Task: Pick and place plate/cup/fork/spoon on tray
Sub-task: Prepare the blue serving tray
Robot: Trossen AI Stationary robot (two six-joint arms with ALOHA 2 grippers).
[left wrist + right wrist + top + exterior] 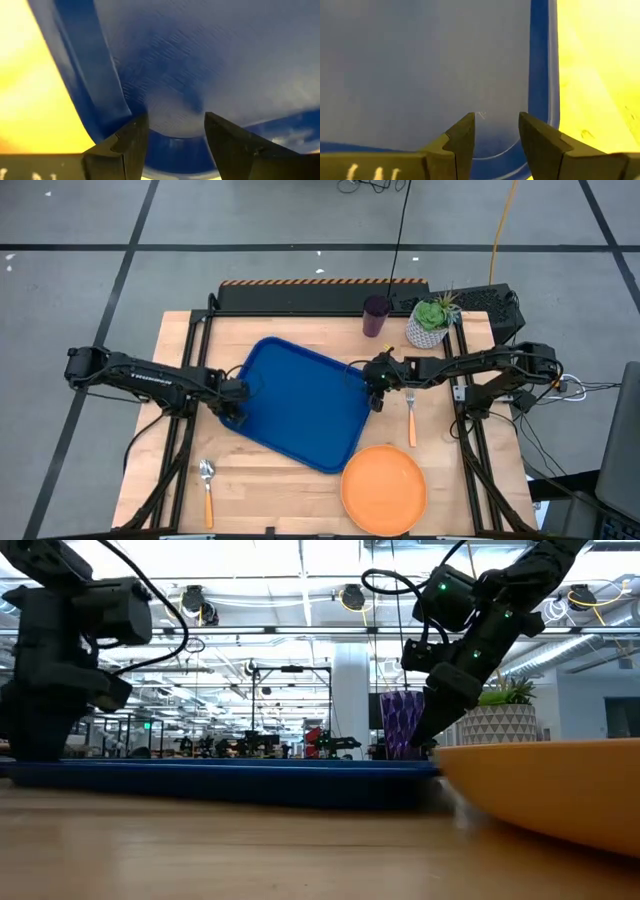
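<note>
tray: large blue plastic rectangular tray (300, 402) with rounded corners and raised lip, lies skewed at the middle of the wooden table (270, 495), empty inside
left claw: left claw (234, 413) at the tray's left corner; left wrist view shows its two dark fingers (125, 145) spread apart over the tray's rounded corner, nothing between them, claw open
right claw: right claw (378, 402) at the tray's right corner; right wrist view shows fingers (462, 137) parted above the tray floor just inside the lip, nothing pinched; partly open, empty
plate: large round flat orange plate (384, 489) with raised rim, on the table at the near edge, just beside the tray's near-right edge; fills the right foreground in the low view (545, 785)
cup: small dark purple translucent tumbler (376, 315), upright at the far side of the table, beyond the tray's far-right corner, apart from it
fork: small fork with silver tines and slim orange handle (411, 420), flat on the table right of the tray, between the tray and the table's right edge
spoon: small spoon with silver oval bowl and orange handle (208, 492), flat on the table near the near-left corner, left of the tray's near edge
other: white pot with green succulent (430, 323), right of the tumbler, near it
</note>
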